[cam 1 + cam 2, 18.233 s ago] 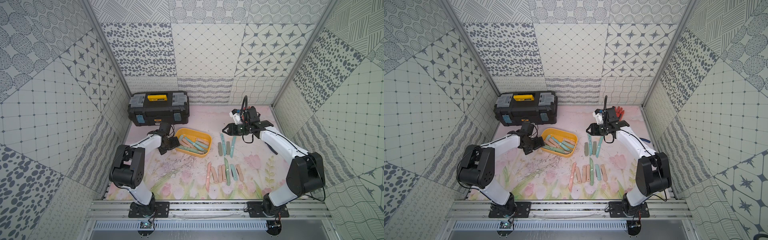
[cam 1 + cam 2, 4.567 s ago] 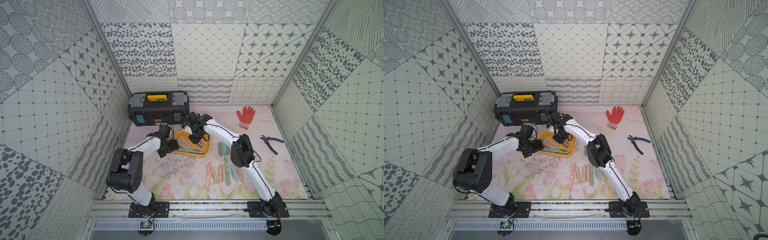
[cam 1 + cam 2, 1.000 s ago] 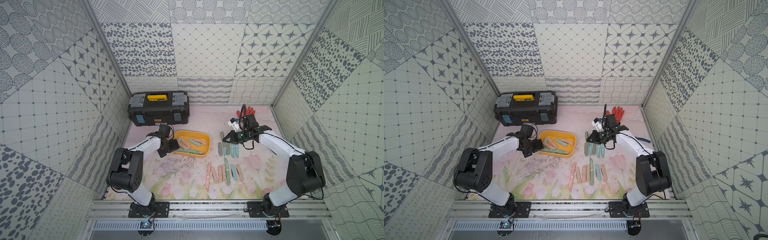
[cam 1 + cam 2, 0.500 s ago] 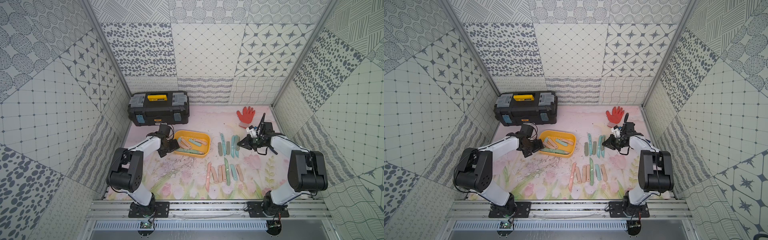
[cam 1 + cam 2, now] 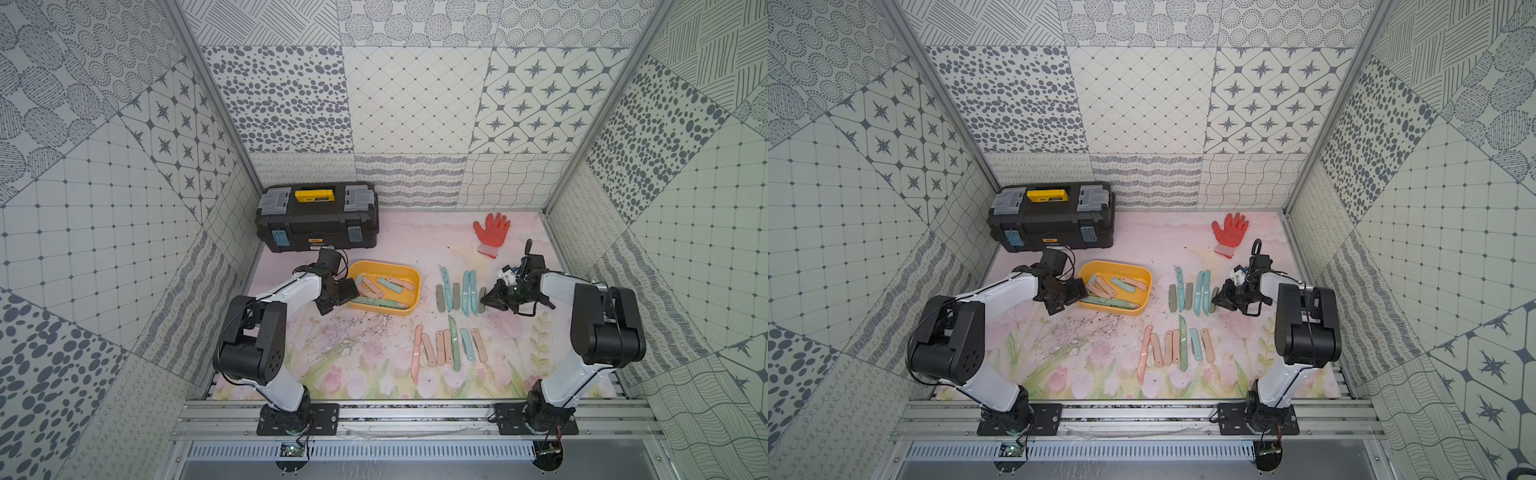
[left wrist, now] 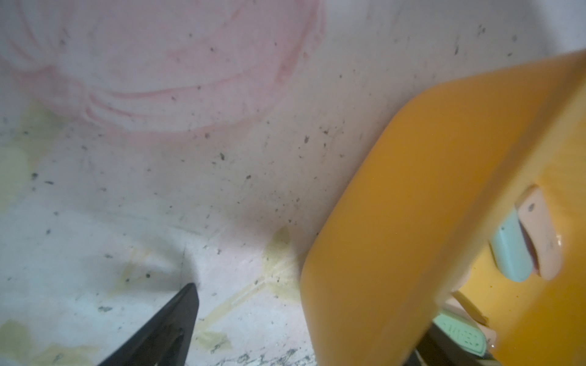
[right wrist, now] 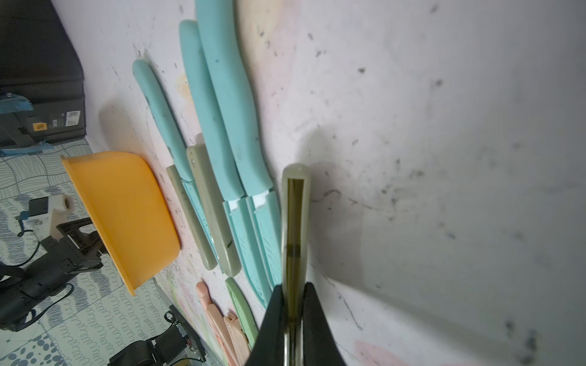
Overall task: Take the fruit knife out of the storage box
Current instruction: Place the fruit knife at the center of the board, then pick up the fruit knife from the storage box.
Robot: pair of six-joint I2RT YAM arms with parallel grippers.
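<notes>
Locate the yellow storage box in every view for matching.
In a top view: storage box left of centre, below the black toolbox.
In a top view: storage box below the black toolbox.
Left wrist: its outer wall.
Right wrist: storage box beyond the laid-out knives.
Landmark: black toolbox, absent from left wrist.

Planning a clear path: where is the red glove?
In both top views the red glove lies at the far-right corner of the mat, beyond the right hand and right of the black toolbox.
</notes>
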